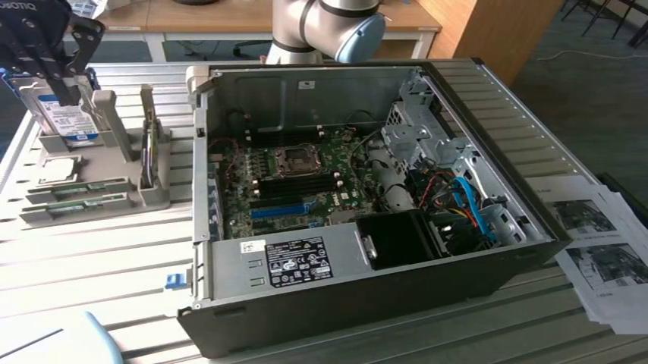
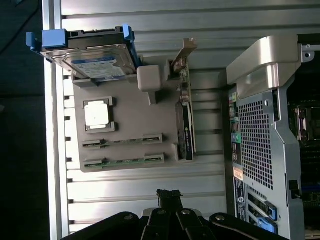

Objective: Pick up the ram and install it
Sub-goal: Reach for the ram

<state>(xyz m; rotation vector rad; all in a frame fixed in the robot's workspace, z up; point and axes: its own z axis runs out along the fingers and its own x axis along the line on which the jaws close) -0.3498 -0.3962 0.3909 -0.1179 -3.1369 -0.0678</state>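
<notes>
The gripper [image 2: 169,195] hangs fingers-down over the gray tray [image 2: 135,115], jaws closed on nothing. The two ram [image 2: 123,142] sticks stand on edge in tray slots. Beyond: slatted metal table [image 1: 102,258], open computer case [image 1: 405,303], wooden desk [image 1: 202,15].

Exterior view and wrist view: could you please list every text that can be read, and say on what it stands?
"OBOTIQ": on the end effector, its start cut off by the picture's edge.
Black label on the computer case: too small to read.
Hard drive: its label is blurred.
Printed sheets: unreadable.
</notes>
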